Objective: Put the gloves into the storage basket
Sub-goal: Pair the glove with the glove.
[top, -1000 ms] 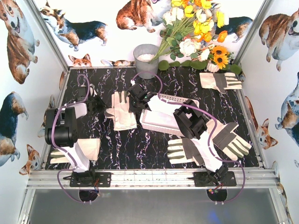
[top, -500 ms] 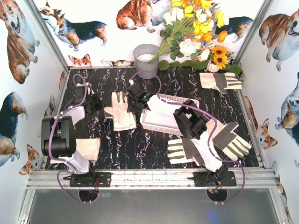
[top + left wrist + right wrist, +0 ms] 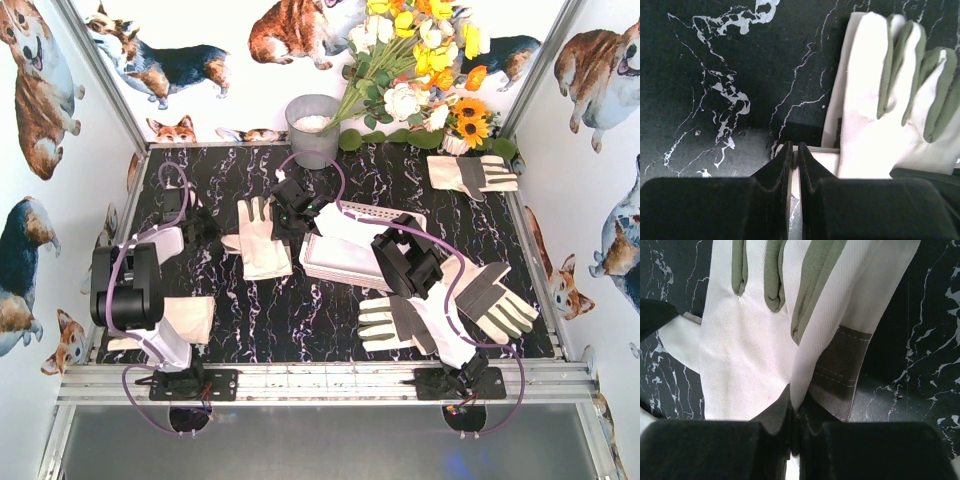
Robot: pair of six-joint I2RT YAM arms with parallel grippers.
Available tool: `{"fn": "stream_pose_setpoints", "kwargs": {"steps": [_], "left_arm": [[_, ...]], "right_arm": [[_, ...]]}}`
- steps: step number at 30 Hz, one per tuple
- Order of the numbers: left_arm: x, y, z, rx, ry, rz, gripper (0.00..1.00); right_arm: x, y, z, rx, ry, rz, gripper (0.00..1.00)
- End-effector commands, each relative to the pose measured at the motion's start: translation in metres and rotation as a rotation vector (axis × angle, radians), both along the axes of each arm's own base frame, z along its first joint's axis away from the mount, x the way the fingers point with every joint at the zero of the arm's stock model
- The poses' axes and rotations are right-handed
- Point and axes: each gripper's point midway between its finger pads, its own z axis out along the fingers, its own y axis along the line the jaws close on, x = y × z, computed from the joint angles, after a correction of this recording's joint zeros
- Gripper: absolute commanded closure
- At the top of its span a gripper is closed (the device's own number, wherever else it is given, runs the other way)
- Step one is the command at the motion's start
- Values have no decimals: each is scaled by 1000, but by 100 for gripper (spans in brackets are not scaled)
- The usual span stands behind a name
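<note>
The right gripper (image 3: 794,412) is pinching a raised fold of one cream-white fabric glove with grey patches (image 3: 740,340). The glove is lying on the black marbled worktop (image 3: 920,315) just left of the white slotted plastic basket (image 3: 335,275) (presumably ready for lifting over its rim). The left gripper (image 3: 794,150), further left of the basket, is sitting closed, seemingly on nothing.

The gloves (image 3: 750,365) show matt woven cloth. The tabletop (image 3: 705,60) looks smooth and marble-patterned; the storage basket (image 3: 335,268) is white plastic.
</note>
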Motion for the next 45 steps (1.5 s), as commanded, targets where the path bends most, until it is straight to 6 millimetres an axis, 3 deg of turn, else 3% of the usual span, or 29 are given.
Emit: {"fn": "stream_pose_setpoints", "kwargs": {"steps": [1,8,11,18,19,25,31,36,40,45], "left_arm": [[5,8,-10,9,-1,15,100],[7,10,-21,17,16,22,100],[8,12,-16,30,5,26,99],[5,17,5,79,-24,31,69],[6,16,17,83,-50,29,65],[3,-7,46,57,-104,-33,58],[1,-52,52,15,-113,-136,62],[3,-85,43,-10,-102,-198,78],[8,-91,34,-18,-95,-203,85],[6,-90,6,-4,-41,-211,87]], "right_arm": [[14,2,4,-13,-49,-14,100],[11,2,-3,-26,-37,1,100],[10,3,4,-18,-42,14,87],[11,5,38,5,-96,53,61],[12,5,43,9,-105,59,59],[11,4,71,29,-147,84,47],[13,-4,89,22,-191,78,42],[20,-14,86,-1,-196,54,45],[25,-20,77,-18,-181,41,51],[31,-24,64,-41,-164,27,58]]}}
